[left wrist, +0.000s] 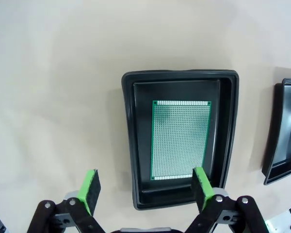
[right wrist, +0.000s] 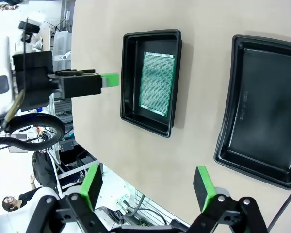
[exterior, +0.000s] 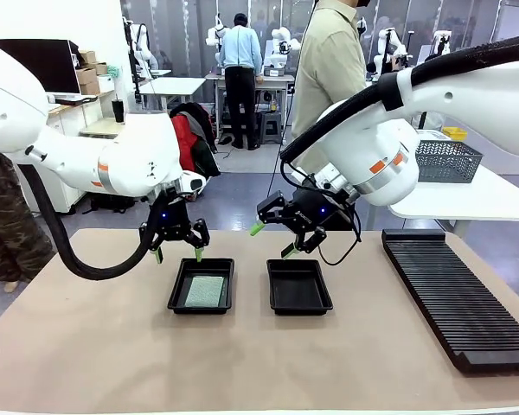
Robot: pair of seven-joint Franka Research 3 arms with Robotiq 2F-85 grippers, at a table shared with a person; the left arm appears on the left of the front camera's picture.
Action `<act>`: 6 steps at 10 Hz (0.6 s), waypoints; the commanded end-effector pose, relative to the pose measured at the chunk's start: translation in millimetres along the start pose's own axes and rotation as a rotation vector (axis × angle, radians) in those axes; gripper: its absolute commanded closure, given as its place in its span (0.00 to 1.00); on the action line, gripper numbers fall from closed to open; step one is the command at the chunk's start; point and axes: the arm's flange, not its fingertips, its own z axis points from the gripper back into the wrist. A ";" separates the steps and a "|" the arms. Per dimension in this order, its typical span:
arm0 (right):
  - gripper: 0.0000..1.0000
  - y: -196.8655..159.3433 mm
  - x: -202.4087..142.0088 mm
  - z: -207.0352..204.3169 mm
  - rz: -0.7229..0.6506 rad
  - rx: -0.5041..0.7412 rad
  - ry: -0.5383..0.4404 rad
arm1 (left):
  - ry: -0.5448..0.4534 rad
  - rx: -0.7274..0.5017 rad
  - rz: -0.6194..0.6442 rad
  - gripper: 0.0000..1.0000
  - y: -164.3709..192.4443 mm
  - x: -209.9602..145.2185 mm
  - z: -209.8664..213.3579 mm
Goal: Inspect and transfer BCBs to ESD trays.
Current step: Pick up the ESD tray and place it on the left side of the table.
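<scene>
Currently the left gripper hangs with its jaws spread wide and nothing between them, over the far short end of the left ESD tray. The right gripper is equally wide and empty, tilted, hovering just beyond the far left corner of the right ESD tray.

1 PCB lies flat on the floor of the left tray, inside the rim and roughly square to it. The right tray's floor is bare. Both trays sit side by side, apart, on the beige table, with a long black slotted rack well off to the robot's right.

Judging by this, 1 of 2 trays is filled and the other is yet to receive a board. Where the next board would come from cannot be told.
</scene>
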 end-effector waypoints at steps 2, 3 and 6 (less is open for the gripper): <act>0.00 -10.1 -2.3 -4.8 0.014 0.051 0.003 | -0.023 0.039 0.013 0.00 -3.0 -1.5 -26.2; 0.00 -11.7 -2.4 -7.4 0.013 0.054 0.006 | -0.022 0.036 0.017 0.00 -2.2 -0.7 -33.9; 0.00 -12.9 -1.9 -12.3 0.018 0.056 0.015 | -0.019 0.073 0.031 0.00 -0.6 3.1 -54.1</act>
